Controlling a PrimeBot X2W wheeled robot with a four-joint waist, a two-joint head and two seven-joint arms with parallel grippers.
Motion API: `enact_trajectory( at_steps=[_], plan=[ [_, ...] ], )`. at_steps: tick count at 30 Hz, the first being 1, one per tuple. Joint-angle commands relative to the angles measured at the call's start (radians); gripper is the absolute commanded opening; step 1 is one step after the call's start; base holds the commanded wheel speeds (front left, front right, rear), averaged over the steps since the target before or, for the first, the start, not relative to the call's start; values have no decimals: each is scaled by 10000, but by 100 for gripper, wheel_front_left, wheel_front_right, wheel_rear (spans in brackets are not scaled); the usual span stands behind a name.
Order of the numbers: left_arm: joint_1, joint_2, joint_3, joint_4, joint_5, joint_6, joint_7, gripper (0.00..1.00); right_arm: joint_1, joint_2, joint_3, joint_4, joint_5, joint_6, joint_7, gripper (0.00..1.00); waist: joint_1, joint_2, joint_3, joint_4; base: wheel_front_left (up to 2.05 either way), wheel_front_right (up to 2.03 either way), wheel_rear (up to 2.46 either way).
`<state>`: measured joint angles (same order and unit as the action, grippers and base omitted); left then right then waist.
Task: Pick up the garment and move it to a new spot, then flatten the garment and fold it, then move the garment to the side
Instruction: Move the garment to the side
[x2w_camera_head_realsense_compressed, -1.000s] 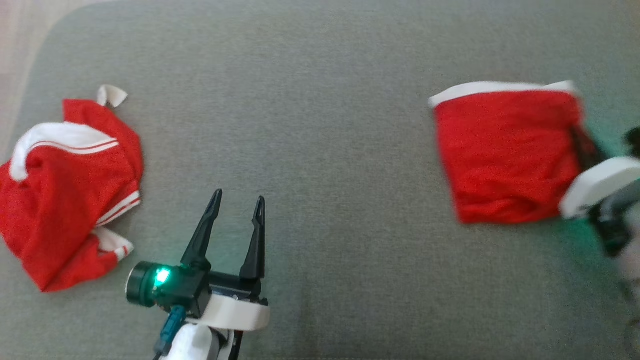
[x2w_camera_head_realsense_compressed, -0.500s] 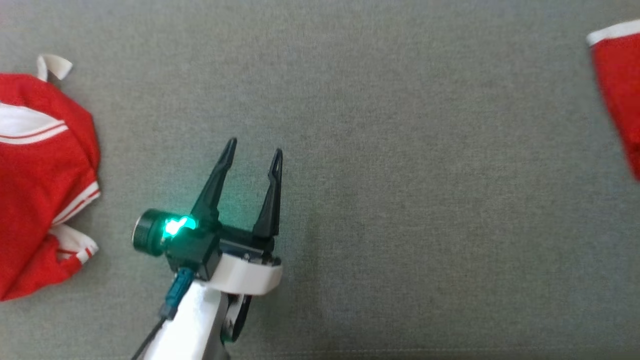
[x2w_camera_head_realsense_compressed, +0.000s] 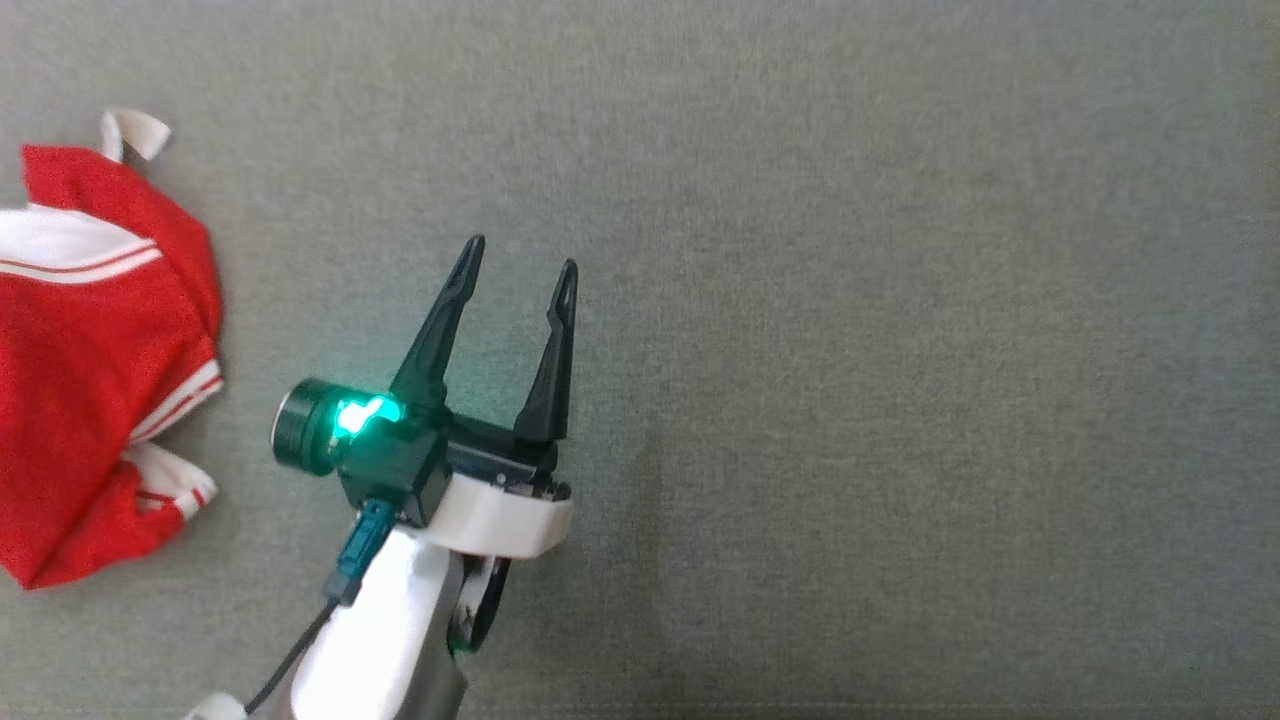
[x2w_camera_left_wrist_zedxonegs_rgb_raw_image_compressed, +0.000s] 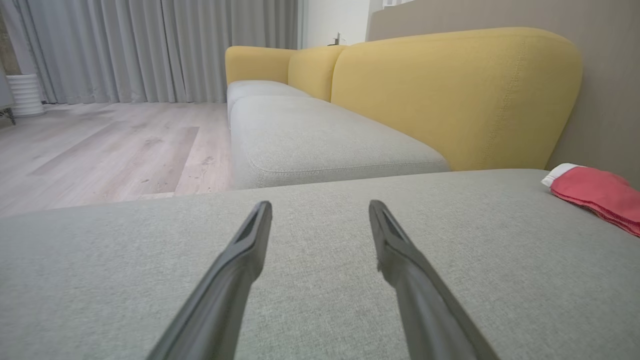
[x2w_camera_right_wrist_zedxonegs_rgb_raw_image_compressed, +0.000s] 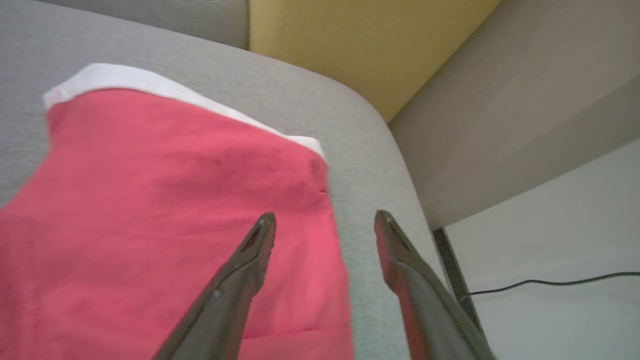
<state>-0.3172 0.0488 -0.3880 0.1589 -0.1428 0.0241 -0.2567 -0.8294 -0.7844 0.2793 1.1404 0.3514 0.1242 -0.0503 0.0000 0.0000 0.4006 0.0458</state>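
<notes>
far left: crumpled red-and-white jersey (x2w_camera_head_realsense_compressed: 100, 370) on grey sofa seat (x2w_camera_head_realsense_compressed: 850, 350) | centre-left: left gripper (x2w_camera_head_realsense_compressed: 522, 253) over bare seat, fingers spread apart | right: folded red jersey (x2w_camera_right_wrist_zedxonegs_rgb_raw_image_compressed: 165, 210) flat near seat corner, white band along far edge | right gripper (x2w_camera_right_wrist_zedxonegs_rgb_raw_image_compressed: 325, 216) above its edge, fingers spread, one over cloth, one over seat

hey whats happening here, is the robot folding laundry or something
A two-armed robot is handling clothes on a grey sofa cushion. Its right gripper is open over the edge of a folded red garment lying flat near the cushion's corner, not gripping it. Its left gripper is open and empty above bare cushion. A crumpled red jersey with white trim lies off to the robot's left, untouched.
</notes>
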Motion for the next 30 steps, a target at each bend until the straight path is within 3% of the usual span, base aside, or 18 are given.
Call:
enact_trajectory(
  at_steps=[1, 7, 11, 14, 18, 27, 30],
  plan=[
    [236, 14, 316, -201, -83, 85, -51, 100, 224, 44, -22, -120, -117, 65, -335, 100, 0, 0, -601, 65, 0, 0, 0],
    [1220, 14, 868, 325, -259, 327, -51, 100, 1442, 2555, 71, -861, 575, 65, -1422, 100, 0, 0, -2253, 52, 0, 0, 0],
    [1886, 14, 1302, 787, -423, 398, -51, 100, 2732, 3740, 702, -1937, 951, 65, -1977, 100, 0, 0, -3378, 24, 0, 0, 0],
    [2109, 14, 1498, 832, -530, 344, -51, 100, 3373, 4151, 933, -2560, 1070, 65, -2083, 100, 0, 0, -3829, 67, 0, 0, 0],
    [2432, 14, 1764, 1011, -392, 199, -51, 100, 4633, 4718, 902, -4427, 796, 65, -2108, 100, 0, 0, -4420, 200, 0, 0, 0],
    [3279, 14, 2404, 1553, -7, 298, -51, 100, 7828, 6581, -756, -7833, -1399, 65, -2113, 100, 0, 0, -5485, 225, 0, 0, 0],
    [3419, 14, 2545, 1648, 91, 337, -51, 100, 8438, 6860, -978, -8213, -1798, 65, -2113, 100, 0, 0, -5647, 193, 0, 0, 0]
  ],
)
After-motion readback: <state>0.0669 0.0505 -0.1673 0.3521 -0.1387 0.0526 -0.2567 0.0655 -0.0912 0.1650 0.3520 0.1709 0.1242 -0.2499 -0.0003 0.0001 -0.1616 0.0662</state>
